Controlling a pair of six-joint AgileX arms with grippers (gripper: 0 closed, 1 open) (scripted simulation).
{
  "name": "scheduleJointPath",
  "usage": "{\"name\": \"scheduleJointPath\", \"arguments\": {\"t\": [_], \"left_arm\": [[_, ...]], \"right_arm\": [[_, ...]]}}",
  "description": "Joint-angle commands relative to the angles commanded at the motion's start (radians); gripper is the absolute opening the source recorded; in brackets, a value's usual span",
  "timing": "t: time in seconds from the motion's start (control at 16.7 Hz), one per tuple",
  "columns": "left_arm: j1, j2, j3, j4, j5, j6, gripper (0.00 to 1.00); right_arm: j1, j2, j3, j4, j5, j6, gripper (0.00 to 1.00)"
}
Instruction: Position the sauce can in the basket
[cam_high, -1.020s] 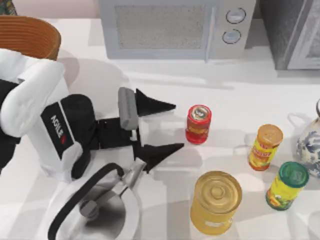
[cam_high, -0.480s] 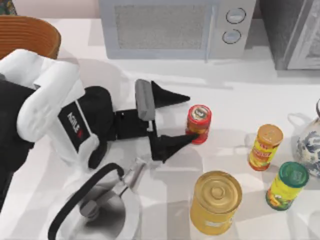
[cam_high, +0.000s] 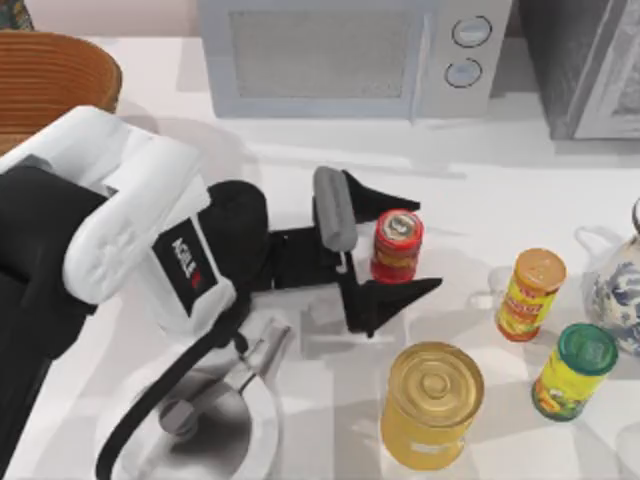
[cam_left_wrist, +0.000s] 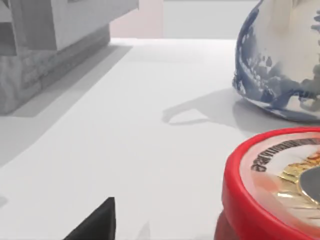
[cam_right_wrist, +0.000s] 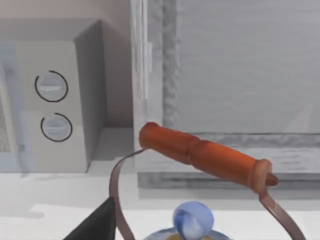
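The sauce can (cam_high: 397, 245), small and red with a silvery printed top, stands upright mid-table. My left gripper (cam_high: 428, 246) is open around it, one black finger (cam_high: 385, 192) on the can's far side and the other (cam_high: 400, 296) on its near side, neither visibly touching. The can's red-rimmed top (cam_left_wrist: 280, 185) looms close in the left wrist view, beside one black fingertip (cam_left_wrist: 95, 225). The orange-brown wicker basket (cam_high: 50, 72) sits at the far left corner, behind my left arm. A black fingertip (cam_right_wrist: 96, 224) of my right gripper shows in the right wrist view.
A microwave (cam_high: 340, 55) and grey cabinet (cam_high: 590, 60) line the back. A big gold can (cam_high: 432, 400), an orange-lidded can (cam_high: 532, 293), a green-lidded can (cam_high: 575, 370) and a blue-white teapot (cam_high: 620, 285) stand right. A white kettle (cam_high: 190, 420) sits under the left arm.
My left arm has reached rightward, bringing its open fingers from short of the sauce can to either side of it. The can has stayed put.
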Motion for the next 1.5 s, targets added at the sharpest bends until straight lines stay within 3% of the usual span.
{"name": "scheduleJointPath", "arguments": {"t": [0.78,1.5], "left_arm": [[0.000,0.000,0.000,0.000,0.000,0.000,0.02],[0.021,-0.031,0.013,-0.014,0.014,0.005,0.00]], "right_arm": [[0.000,0.000,0.000,0.000,0.000,0.000,1.00],[0.000,0.000,0.000,0.000,0.000,0.000,1.00]]}}
